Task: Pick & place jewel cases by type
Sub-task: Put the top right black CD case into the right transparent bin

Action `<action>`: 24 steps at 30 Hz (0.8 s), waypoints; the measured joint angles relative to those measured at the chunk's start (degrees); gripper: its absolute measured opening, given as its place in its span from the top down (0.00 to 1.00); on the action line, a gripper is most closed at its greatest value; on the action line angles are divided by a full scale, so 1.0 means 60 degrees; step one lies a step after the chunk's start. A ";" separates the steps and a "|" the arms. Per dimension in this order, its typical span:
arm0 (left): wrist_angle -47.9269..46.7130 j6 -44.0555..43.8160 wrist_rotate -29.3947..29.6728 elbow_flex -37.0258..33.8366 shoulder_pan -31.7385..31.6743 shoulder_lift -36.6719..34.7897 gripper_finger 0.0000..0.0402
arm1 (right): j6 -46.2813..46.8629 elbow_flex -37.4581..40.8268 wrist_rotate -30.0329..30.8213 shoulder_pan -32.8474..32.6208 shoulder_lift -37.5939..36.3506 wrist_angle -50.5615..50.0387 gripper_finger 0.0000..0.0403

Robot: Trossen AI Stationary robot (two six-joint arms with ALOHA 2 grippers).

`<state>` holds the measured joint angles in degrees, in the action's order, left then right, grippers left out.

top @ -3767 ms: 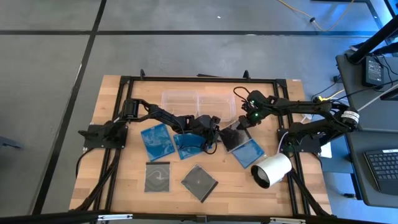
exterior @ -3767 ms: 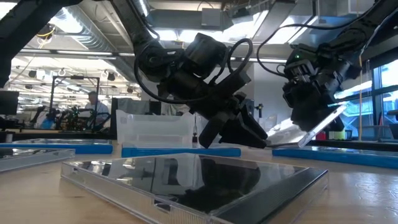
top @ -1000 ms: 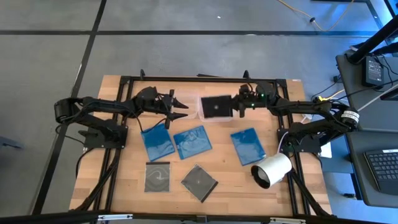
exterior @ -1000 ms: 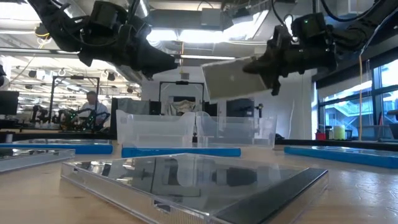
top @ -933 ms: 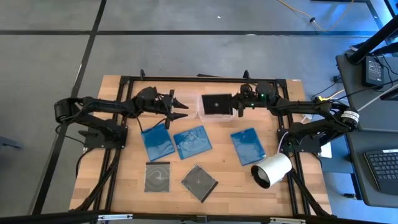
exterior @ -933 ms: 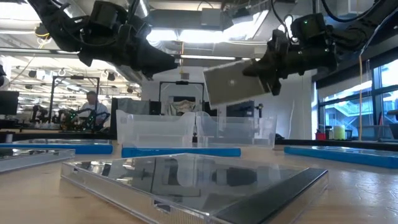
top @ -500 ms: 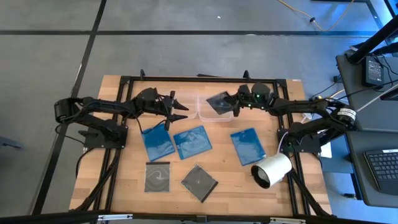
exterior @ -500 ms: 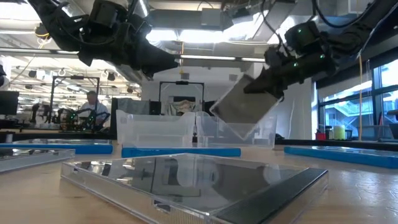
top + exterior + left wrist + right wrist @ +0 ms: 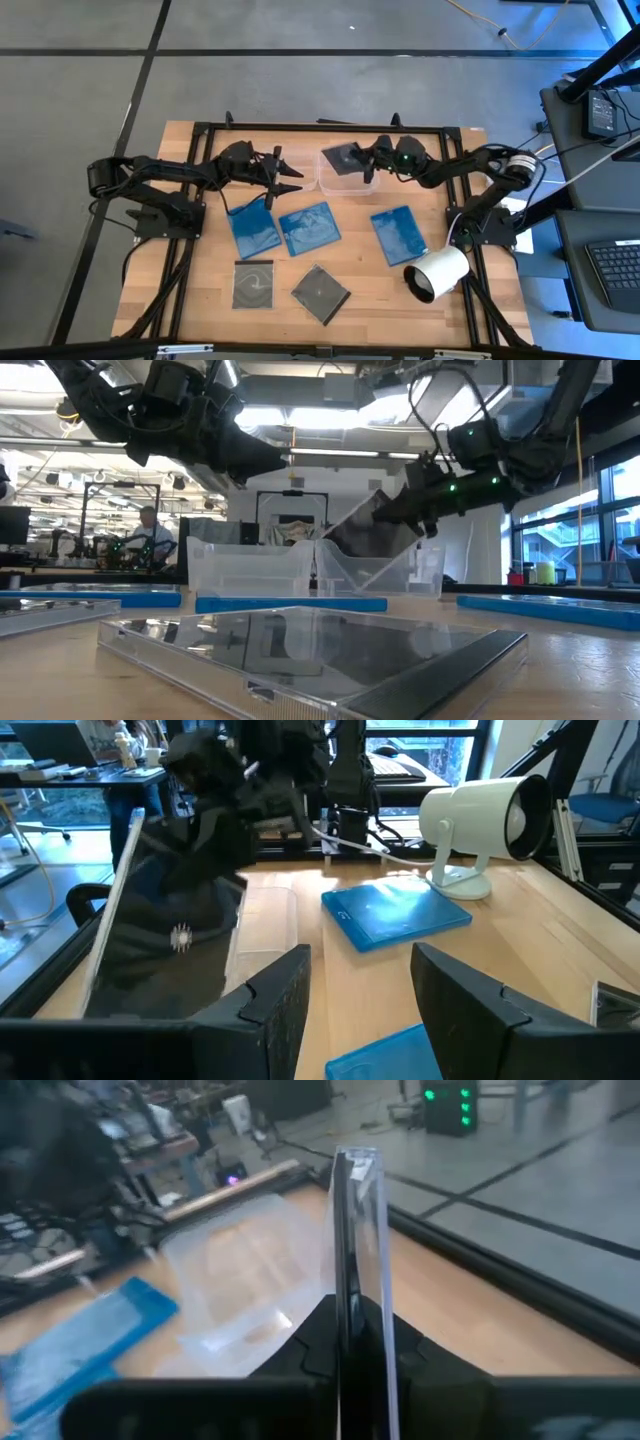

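The right gripper (image 9: 372,160) pinches a dark case (image 9: 345,160), tilting it steeply over the right tub (image 9: 347,184) at twelve o'clock on the surface (image 9: 200,290). The risk: released this steep, the case could catch on the tub wall and lean there or tip out. The left gripper (image 9: 288,177) hovers spread and empty at eleven o'clock, beside the left tub (image 9: 250,565).

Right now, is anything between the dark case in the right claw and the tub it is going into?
Nothing visible. The right claw holds the dark case tilted directly over the right tub, its lower edge already inside the tub's walls.
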<state>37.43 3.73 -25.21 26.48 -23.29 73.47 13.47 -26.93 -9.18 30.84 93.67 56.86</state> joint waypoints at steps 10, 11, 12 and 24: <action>-0.0004 0.0004 0.0000 0.0000 0.0000 0.0000 0.58 | -0.0023 -0.0017 0.0505 -0.0279 0.1295 0.1777 0.91; -0.0004 0.0004 0.0000 0.0000 0.0000 0.0000 0.58 | -0.0017 -0.0016 0.0513 -0.0278 0.1276 0.1703 0.90; -0.0004 0.0004 0.0000 0.0000 0.0000 0.0000 0.58 | -0.0028 -0.0013 0.0516 -0.0275 0.1261 0.1614 0.88; -0.0007 0.0004 0.0004 0.0000 0.0000 0.0000 0.58 | -0.0614 0.0016 0.0523 -0.0275 0.1246 0.0775 0.81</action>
<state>37.39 3.75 -25.19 26.48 -23.29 73.47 9.78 -26.83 -6.04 29.19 101.14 61.51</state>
